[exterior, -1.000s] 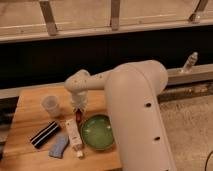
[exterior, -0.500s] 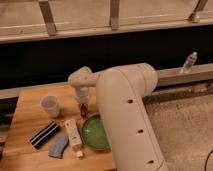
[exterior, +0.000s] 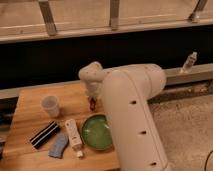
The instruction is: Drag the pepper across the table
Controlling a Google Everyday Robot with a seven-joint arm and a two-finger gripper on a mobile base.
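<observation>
Lowered gripper (exterior: 92, 101) (seemingly) dragging pepper (exterior: 92, 104).

End effector (exterior: 93, 98) dragging pepper (exterior: 92, 104), bowl (exterior: 98, 132) in front

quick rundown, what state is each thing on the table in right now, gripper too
gripper: down, dragging the pepper, near the table's back edge
pepper: moving with the gripper tip
cup: upright
bowl: upright, looks empty
tube: lying flat
black case: lying flat
blue object: lying flat
</observation>
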